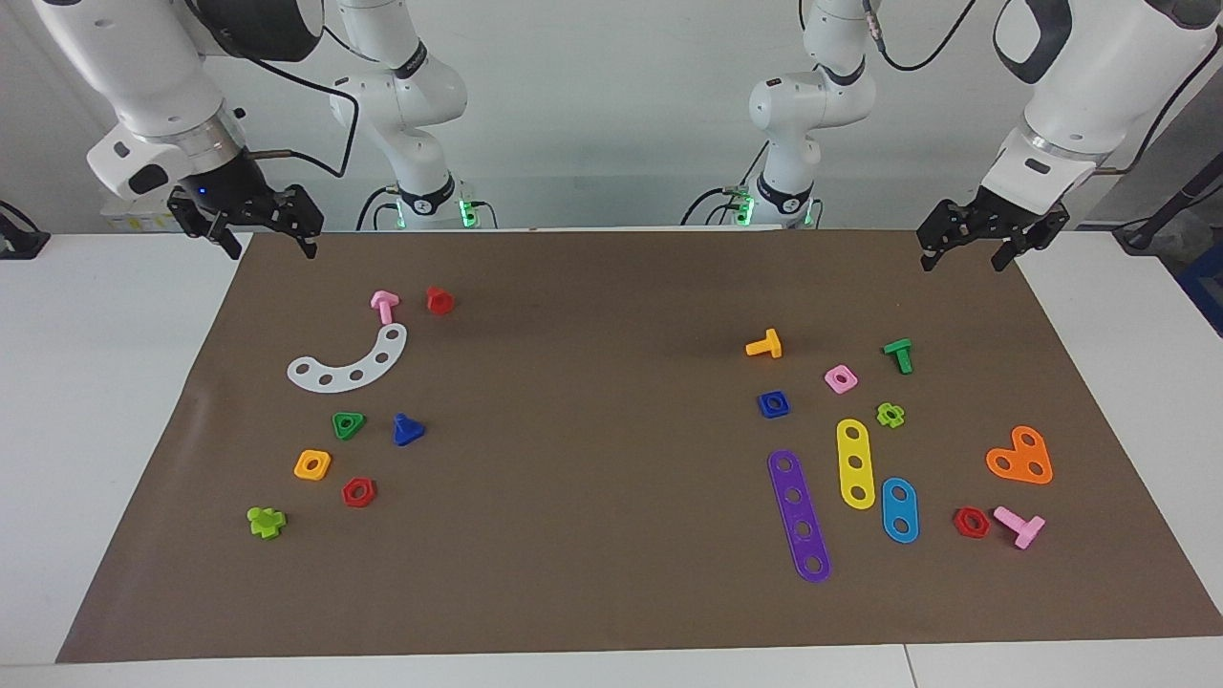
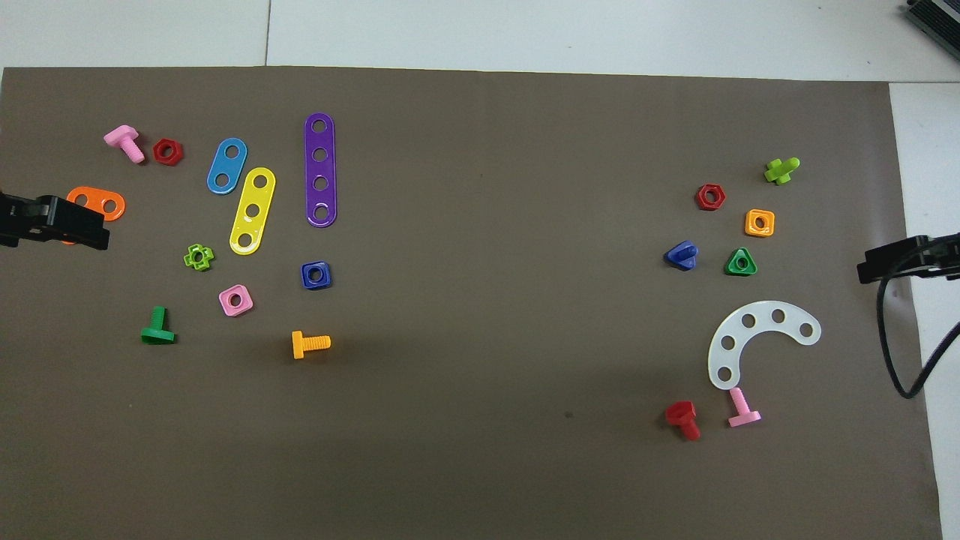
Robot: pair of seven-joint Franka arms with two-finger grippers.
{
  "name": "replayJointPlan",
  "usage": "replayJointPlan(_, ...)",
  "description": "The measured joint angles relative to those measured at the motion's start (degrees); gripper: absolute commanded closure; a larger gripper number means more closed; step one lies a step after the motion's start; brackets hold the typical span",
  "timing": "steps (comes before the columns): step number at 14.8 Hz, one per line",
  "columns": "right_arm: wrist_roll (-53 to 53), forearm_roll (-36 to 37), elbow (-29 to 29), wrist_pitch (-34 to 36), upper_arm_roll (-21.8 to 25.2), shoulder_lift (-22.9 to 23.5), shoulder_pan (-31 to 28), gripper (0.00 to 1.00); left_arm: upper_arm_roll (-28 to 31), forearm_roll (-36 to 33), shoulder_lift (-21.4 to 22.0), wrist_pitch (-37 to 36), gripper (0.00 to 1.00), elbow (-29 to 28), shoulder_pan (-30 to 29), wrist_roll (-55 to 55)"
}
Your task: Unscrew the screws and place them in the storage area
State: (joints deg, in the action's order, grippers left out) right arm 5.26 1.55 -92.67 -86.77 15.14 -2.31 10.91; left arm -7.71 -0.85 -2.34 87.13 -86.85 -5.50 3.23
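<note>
The blue bolt with a triangular head (image 1: 408,430) lies on the brown mat toward the right arm's end; it also shows in the overhead view (image 2: 682,256). Its blue square nut (image 1: 774,404) lies apart from it toward the left arm's end, beside the purple strip, and shows in the overhead view too (image 2: 316,275). My right gripper (image 1: 270,244) hangs open and empty over the mat's edge at its own end (image 2: 892,261). My left gripper (image 1: 962,258) hangs open and empty over the mat's edge at its own end (image 2: 75,225). Both arms wait.
Around the blue bolt lie a green triangular nut (image 1: 348,425), an orange square nut (image 1: 312,464), a red hex nut (image 1: 358,492) and a white curved strip (image 1: 349,363). Near the blue nut lie an orange bolt (image 1: 764,345), a pink nut (image 1: 841,378), and purple (image 1: 799,516) and yellow (image 1: 855,463) strips.
</note>
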Motion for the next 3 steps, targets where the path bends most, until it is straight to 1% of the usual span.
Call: replayJointPlan(3, -0.5, 0.0, 0.01, 0.0, 0.0, -0.5, -0.01, 0.0, 0.02, 0.0, 0.0, 0.03, 0.0, 0.0, 0.0, 0.0)
